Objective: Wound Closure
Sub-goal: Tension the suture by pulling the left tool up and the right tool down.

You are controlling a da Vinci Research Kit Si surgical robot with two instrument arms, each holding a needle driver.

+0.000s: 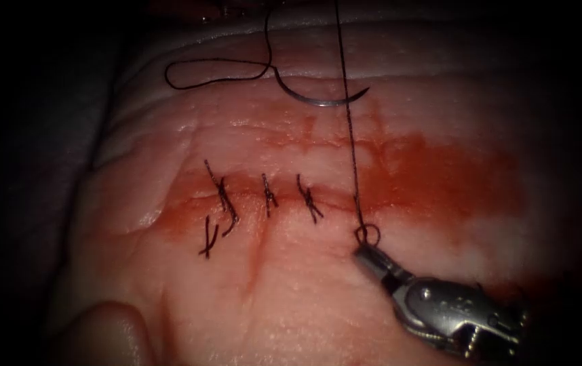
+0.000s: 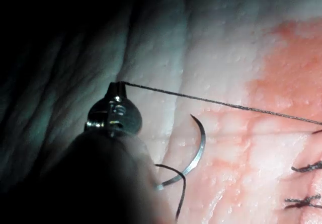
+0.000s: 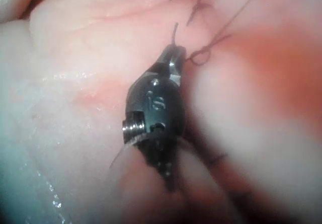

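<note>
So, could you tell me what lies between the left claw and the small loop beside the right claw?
A taut thread spans it, passing just beyond the tip of the curved needle lying free on the tissue, in the left wrist view.

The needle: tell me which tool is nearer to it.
Left. The left tool, shut on the taut thread, sits close beside the needle, which lies free on the tissue. The right tool holds the thread's end near the cut, far from it.

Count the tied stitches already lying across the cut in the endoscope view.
3: a left stitch, a middle stitch and a right stitch, side by side along the cut. A loose thread piece lies below the left one.
</note>
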